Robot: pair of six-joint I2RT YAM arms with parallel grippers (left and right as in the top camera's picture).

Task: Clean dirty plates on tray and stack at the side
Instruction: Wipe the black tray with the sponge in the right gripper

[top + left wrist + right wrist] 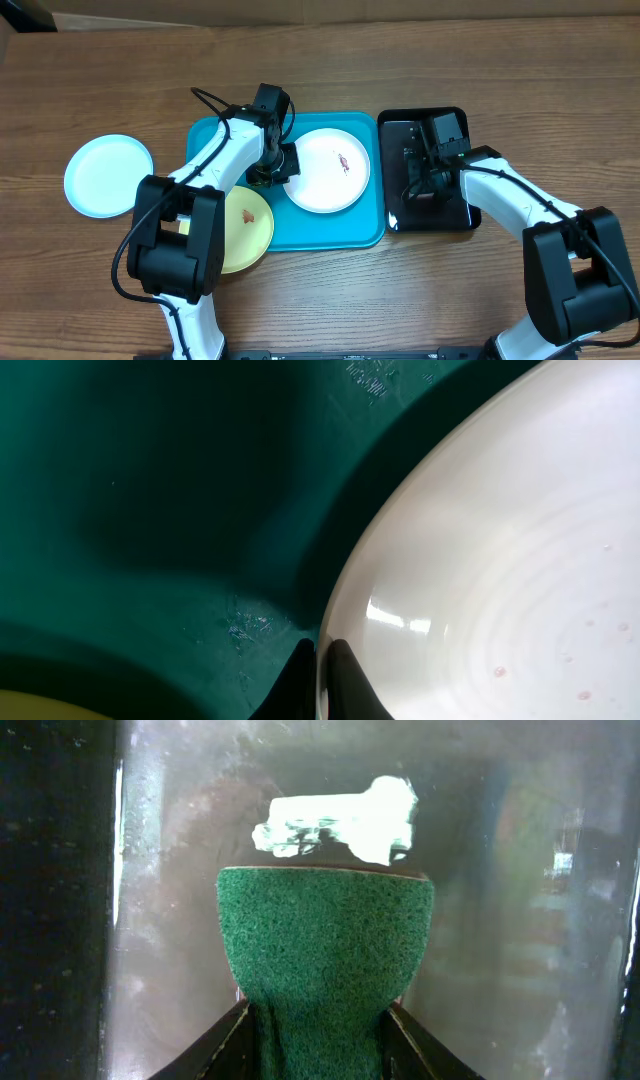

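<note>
Finding: your left gripper [322,670] is clamped on the left rim of the white plate [320,185], the edge pinched between its closed fingertips. The plate lies flat in the right half of the turquoise tray [330,232], close to that tray's right rim.

Finding: your right gripper [318,1015] has the green sponge [325,940] pinched between its fingers, its waist squeezed narrow. It hangs over the black tray [395,125], which sits just beside the turquoise tray's right edge.

Governing relation: the reddish smear [343,162] lies to the left of the sponge hand, across the two adjoining tray rims. It sits right of the plate's centre and slightly toward the far edge, so it is on the side nearer your right arm and opposite the held rim. The right arm is the one placed to reach it; the left serves only as anchor.

Judgement: the sponge should travel leftward and come down on that right half, with the wipe pressing toward the clamped rim rather than away from it.

Other plates: the yellow-green plate [250,230] overlaps the tray's near-left corner. The pale blue plate [105,175] lies on the worktop, well apart toward its left edge.
</note>
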